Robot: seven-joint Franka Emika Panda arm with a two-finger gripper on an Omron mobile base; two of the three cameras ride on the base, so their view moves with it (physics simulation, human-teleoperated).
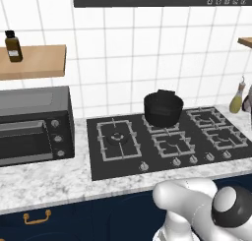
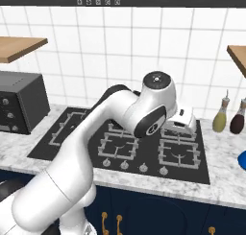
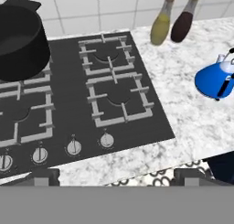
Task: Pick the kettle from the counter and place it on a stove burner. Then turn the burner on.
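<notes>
The bright-blue kettle (image 3: 214, 79) with a pale top sits on the marbled counter (image 3: 194, 120), right of the black cooktop (image 3: 68, 111). In the right base view the kettle (image 2: 242, 160) peeks in at the right edge. My gripper (image 3: 117, 176) is open with nothing between its wide-set tips, and it hovers above the cooktop's front right corner, left of the kettle and apart from it. My white hand (image 2: 182, 120) hangs over the cooktop's front right corner. A row of knobs (image 3: 106, 140) lines the cooktop's front edge.
A black pot (image 1: 163, 108) stands on a rear middle burner. Two bottles, yellow-green (image 3: 161, 27) and dark brown (image 3: 183, 25), stand by the wall behind the kettle. A dark toaster oven (image 1: 34, 124) sits left of the cooktop. Wooden shelves flank the range hood.
</notes>
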